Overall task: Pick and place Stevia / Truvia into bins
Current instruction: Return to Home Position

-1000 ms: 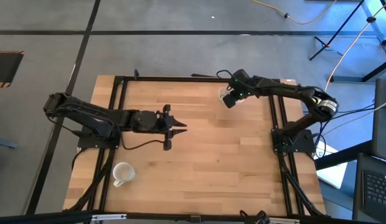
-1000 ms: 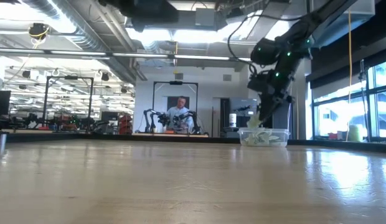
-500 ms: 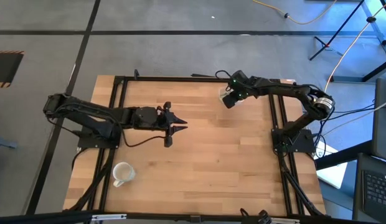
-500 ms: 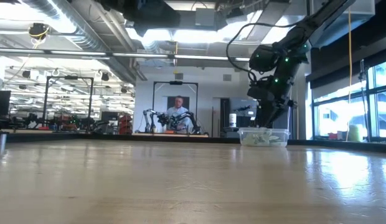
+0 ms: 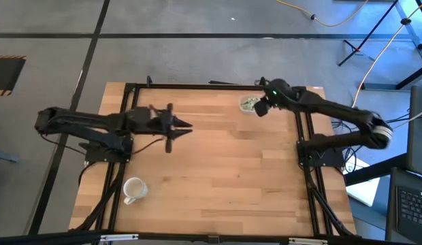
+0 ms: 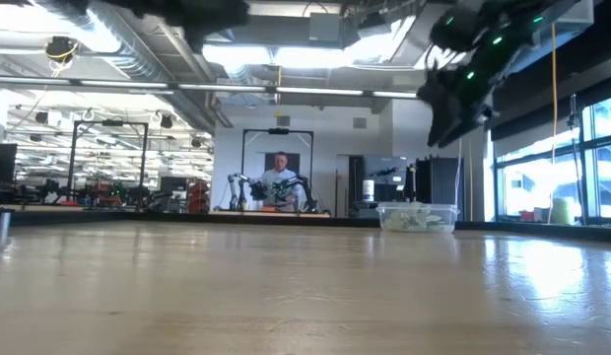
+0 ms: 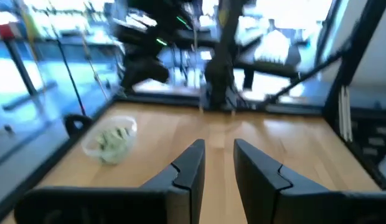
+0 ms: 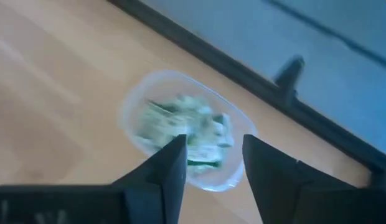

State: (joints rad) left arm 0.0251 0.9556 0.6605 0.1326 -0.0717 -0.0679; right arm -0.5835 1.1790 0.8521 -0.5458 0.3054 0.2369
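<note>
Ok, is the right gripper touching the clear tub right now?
Apart. In the low view the right gripper hangs well above the clear tub, with a plain gap between them.

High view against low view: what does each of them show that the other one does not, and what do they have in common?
Only the high view shows the white mug, standing on the wooden table near a corner on the left arm's side, and the left gripper over the table's left half. Only the low view shows a person seated in the room behind the table. Both show the clear tub with pale green packets in it, and the right gripper hanging above the tub, apart from it.
</note>
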